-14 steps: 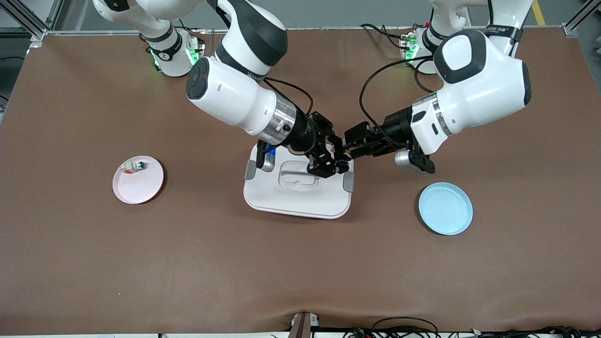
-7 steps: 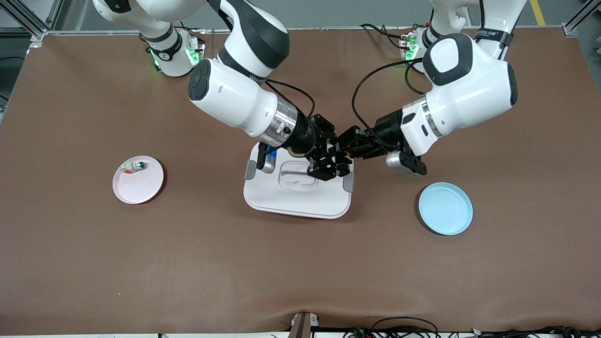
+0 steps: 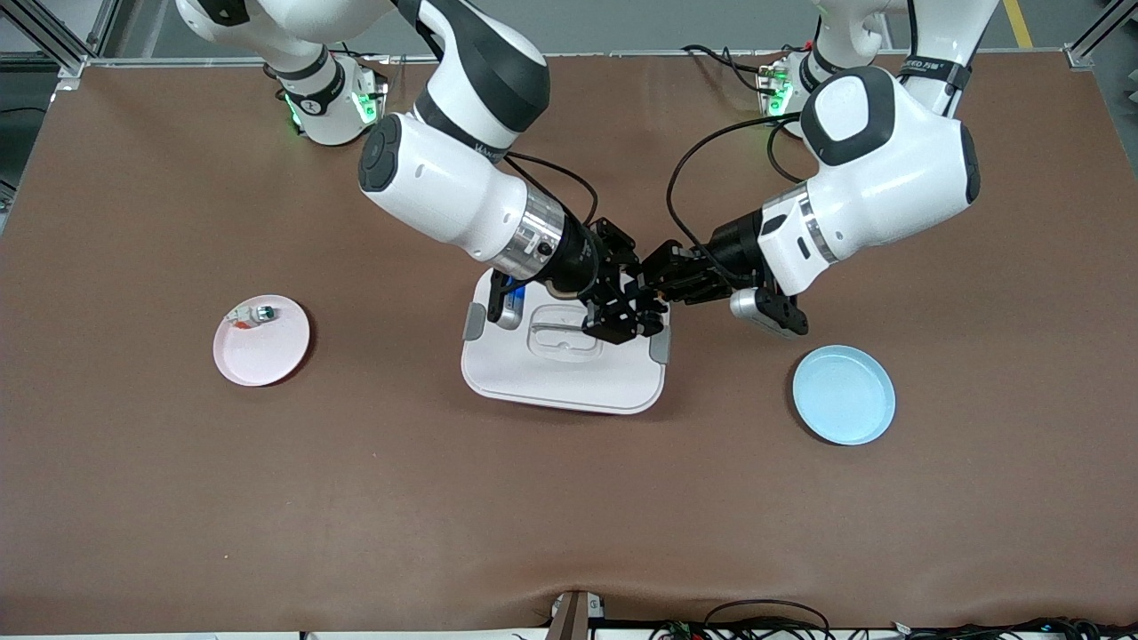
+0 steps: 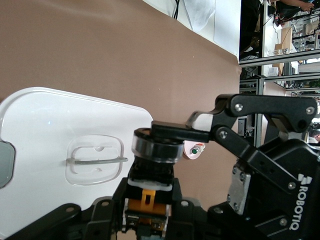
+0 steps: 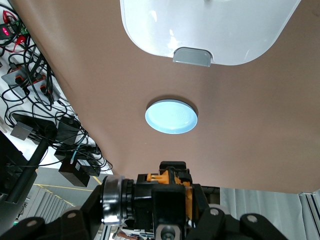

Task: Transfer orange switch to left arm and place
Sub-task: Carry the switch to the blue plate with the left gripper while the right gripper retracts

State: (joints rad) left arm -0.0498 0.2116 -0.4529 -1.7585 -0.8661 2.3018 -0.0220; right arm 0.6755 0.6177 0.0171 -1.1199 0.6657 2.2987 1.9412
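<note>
Left hand (image 3: 656,286) now closer, both hands pinching orange switch (image 4: 150,192) over box (image 3: 560,378); right hand (image 3: 642,309); switch only in wrist views.

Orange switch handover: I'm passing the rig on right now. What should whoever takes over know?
Right hand: over the box, shut on the orange switch.
Left hand: over the box's edge, meeting the right hand at the switch.
Done: the switch is in the air at the handover point.
Left: pass it to the left hand, release the right, then probably set it on the light-blue plate toward the left arm's end, keeping clear of the box.
</note>
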